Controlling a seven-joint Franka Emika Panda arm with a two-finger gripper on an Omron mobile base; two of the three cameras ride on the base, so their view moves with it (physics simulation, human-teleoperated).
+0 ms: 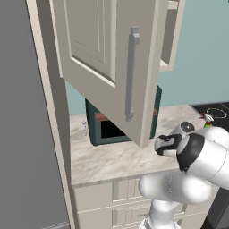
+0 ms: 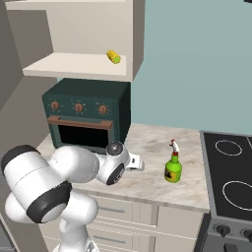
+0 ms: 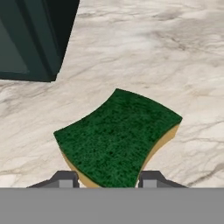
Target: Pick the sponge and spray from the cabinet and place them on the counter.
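- In the hand view the gripper [image 3: 106, 180] sits at the bottom centre, one dark fingertip [image 3: 65, 178] on each side of the sponge [image 3: 117, 135], which fills the gap between them; the jaws look clamped on the sponge's near end.
- The sponge shows a dark green top and a yellow edge along its lower and right sides, and reaches up and right from the fingertips over the counter [image 3: 175, 52].
- Whether the sponge rests on the stone or hangs just above it cannot be told.
- At the upper left of the hand view stands a corner of the dark green oven [image 3: 35, 39], apart from the sponge.
- In the right base view the white arm bends low across the lower left, its hand over the counter [image 2: 147, 182] in front of the oven [image 2: 88, 115].
- The spray [image 2: 173, 165] stands upright on the counter right of centre, near the cooktop [image 2: 229, 170] at the right edge.
- The cabinet [image 2: 78, 66] fills the upper left, a small yellow item [image 2: 113, 56] lying on its shelf.
- In the left base view the cabinet door [image 1: 112, 67] hangs open across the upper centre, with its grey bar handle [image 1: 131, 74].
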